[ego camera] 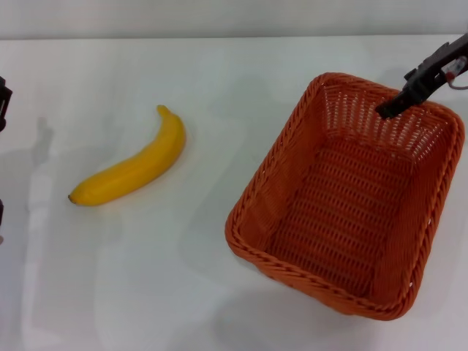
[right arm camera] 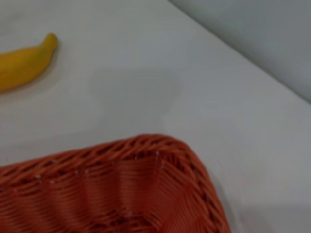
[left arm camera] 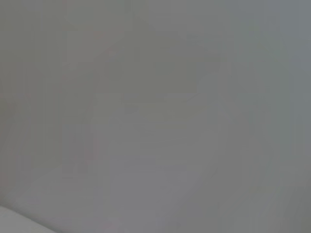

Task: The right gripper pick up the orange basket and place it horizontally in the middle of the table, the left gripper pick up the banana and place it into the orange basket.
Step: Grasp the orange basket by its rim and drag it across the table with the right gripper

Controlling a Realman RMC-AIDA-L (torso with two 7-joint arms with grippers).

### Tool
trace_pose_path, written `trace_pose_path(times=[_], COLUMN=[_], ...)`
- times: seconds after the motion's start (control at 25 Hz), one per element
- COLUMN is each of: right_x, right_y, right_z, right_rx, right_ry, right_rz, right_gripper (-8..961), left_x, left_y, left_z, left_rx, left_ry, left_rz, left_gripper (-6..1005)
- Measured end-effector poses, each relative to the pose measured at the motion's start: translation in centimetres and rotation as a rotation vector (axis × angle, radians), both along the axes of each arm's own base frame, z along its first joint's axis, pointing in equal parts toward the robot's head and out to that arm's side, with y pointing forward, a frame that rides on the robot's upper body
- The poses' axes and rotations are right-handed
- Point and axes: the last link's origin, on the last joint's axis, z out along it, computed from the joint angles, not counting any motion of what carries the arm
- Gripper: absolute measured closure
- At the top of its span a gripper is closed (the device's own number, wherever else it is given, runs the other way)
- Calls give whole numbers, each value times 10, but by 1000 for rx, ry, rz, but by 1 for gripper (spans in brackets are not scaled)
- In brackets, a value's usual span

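Reaching in from the upper right of the head view, the right gripper (ego camera: pixel 389 108), black and slender on a dark jointed arm, slants down-left with its tip over the far rim of the large rectangular orange woven wicker basket (ego camera: pixel 351 197). Tip sits at or just above the far wall, on the inner side; contact can't be confirmed. Jaws: cannot tell whether apart or together, only one dark tip reads.

Basket rests on the plain white tabletop (ego camera: pixel 219 88), right side of the table, turned at an angle to the table edge, open side up. Right wrist view looks down on one braided rim corner of the basket (right arm camera: pixel 146 145), with white table beyond.

Curved ripe yellow banana (ego camera: pixel 131 169) lies flat on the table, left of centre, well apart from the basket, dark tip toward the near left. Its end also shows in the right wrist view (right arm camera: pixel 24 63).

Left gripper (ego camera: pixel 4 99): only a sliver of black at the far left edge of the head view, well clear of the banana; its jaws are not visible. Left wrist view shows only a plain grey surface.
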Motion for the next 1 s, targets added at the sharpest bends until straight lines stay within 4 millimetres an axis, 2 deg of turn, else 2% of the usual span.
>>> trace_pose_path(times=[0.24, 0.64, 1.0], right_x=[13, 14, 16], right_y=[2, 1, 0], right_z=[-9, -14, -10], right_rx=[0, -25, -39], right_ry=[-3, -65, -86], right_rz=[-30, -9, -26], right_gripper=[83, 135, 526], left_x=[0, -1, -1], left_y=[0, 0, 1], left_z=[0, 1, 1], left_rx=[0, 1, 2], left_ry=[-1, 0, 0], left_rz=[2, 4, 5], left_gripper=[110, 110, 110])
